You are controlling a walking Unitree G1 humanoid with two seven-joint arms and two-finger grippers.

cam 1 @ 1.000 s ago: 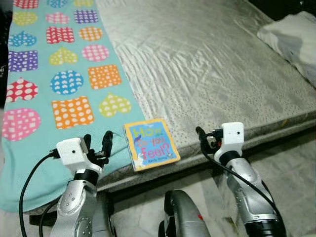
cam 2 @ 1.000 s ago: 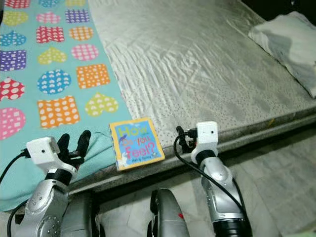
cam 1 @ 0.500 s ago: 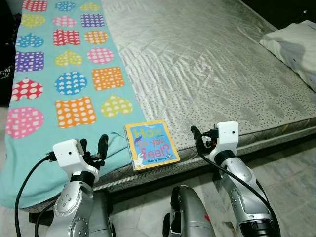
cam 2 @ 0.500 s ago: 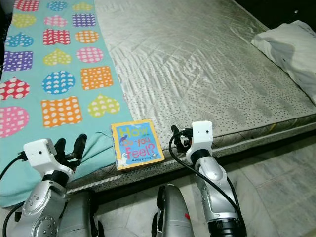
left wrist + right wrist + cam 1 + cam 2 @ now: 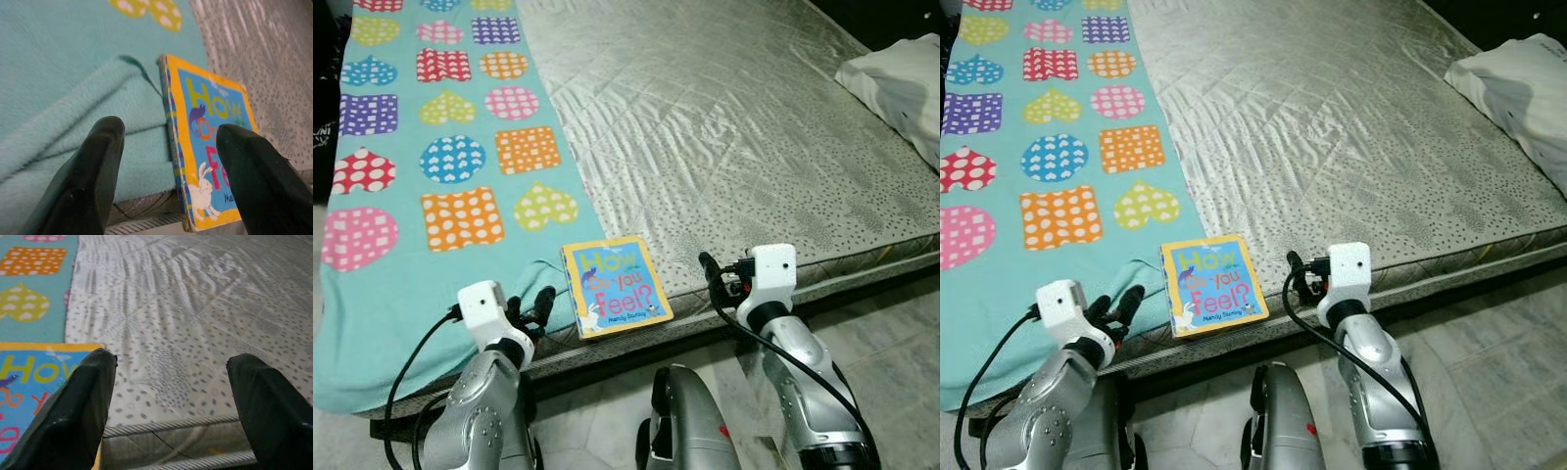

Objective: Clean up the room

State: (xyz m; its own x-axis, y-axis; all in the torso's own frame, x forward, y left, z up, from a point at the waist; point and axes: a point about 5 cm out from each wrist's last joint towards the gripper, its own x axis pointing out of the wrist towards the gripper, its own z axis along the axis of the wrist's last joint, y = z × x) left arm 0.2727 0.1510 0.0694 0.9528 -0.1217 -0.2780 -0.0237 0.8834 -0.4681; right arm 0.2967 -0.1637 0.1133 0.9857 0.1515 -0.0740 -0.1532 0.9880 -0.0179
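Evenly lit, bright overhead light; head views sharp, no motion blur. Sheen and soft glare on silver mattress [image 5: 724, 127] w/ quilted creases catching highlights. Dark shadow under bed edge and at top corners. Wrist views: black fingers [image 5: 88, 181] close, out of focus; book [image 5: 210, 142] fairly crisp, far background soft.

Home bedroom: mattress [image 5: 734, 127], white pillow [image 5: 901, 88], patterned teal blanket [image 5: 431, 176], tiled floor [image 5: 891, 343].
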